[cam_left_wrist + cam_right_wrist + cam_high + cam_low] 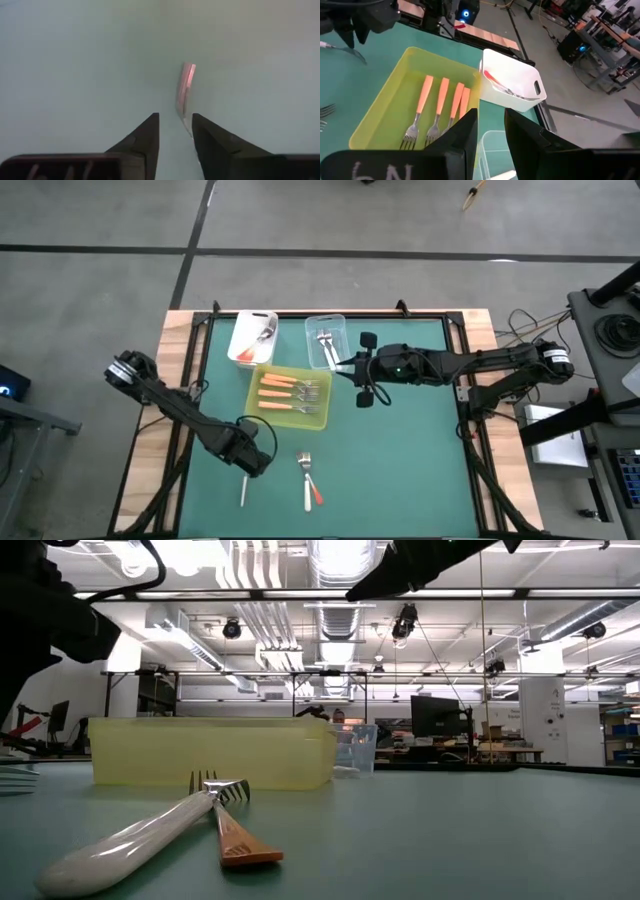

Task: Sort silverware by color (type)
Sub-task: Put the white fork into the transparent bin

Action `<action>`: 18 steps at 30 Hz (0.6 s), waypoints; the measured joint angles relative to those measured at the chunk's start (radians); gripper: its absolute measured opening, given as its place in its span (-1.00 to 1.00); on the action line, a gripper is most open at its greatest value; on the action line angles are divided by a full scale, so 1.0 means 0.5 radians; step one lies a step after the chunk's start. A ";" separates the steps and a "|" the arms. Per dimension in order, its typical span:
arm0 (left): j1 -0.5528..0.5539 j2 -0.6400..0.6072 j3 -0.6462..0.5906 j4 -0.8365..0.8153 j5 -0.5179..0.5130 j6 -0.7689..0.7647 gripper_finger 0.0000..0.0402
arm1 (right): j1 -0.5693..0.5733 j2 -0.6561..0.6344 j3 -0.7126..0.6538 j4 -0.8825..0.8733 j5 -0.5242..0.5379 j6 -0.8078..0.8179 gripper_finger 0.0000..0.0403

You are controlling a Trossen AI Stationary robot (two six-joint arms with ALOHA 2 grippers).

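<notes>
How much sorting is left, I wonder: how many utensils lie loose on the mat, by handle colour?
Orange-handled: 1
White-handled: 2
All-silver: 0
Total: 3

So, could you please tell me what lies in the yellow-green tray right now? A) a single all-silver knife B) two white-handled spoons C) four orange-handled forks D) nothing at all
C: the right wrist view shows four orange-handled forks lying side by side in the yellow-green tray, and the high view shows orange handles there too.
</notes>
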 joint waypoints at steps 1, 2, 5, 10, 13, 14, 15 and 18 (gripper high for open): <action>0.001 0.015 0.013 -0.001 0.000 0.017 -0.46 | 0.000 0.000 0.000 0.000 0.000 0.007 -0.57; 0.003 0.031 0.027 -0.001 0.000 0.035 -0.42 | 0.000 0.000 0.000 0.000 0.000 0.012 -0.57; 0.009 0.075 0.071 0.002 0.000 0.091 -0.31 | 0.000 0.000 0.000 -0.006 0.000 0.039 -0.57; 0.011 0.168 0.085 -0.001 0.002 0.104 -0.22 | 0.000 0.000 -0.001 -0.057 0.000 0.064 -0.57; 0.011 0.214 0.085 0.026 0.003 0.105 -0.22 | 0.000 0.000 -0.002 -0.066 0.000 0.081 -0.57; 0.011 0.226 0.085 0.035 0.004 0.109 -0.23 | 0.000 0.000 -0.002 -0.065 0.000 0.085 -0.57; 0.010 0.237 0.085 0.042 0.004 0.117 -0.25 | 0.000 0.000 -0.002 -0.065 0.000 0.086 -0.57; 0.009 0.251 0.084 0.046 0.005 0.122 -0.32 | 0.000 0.000 -0.002 -0.065 0.000 0.086 -0.57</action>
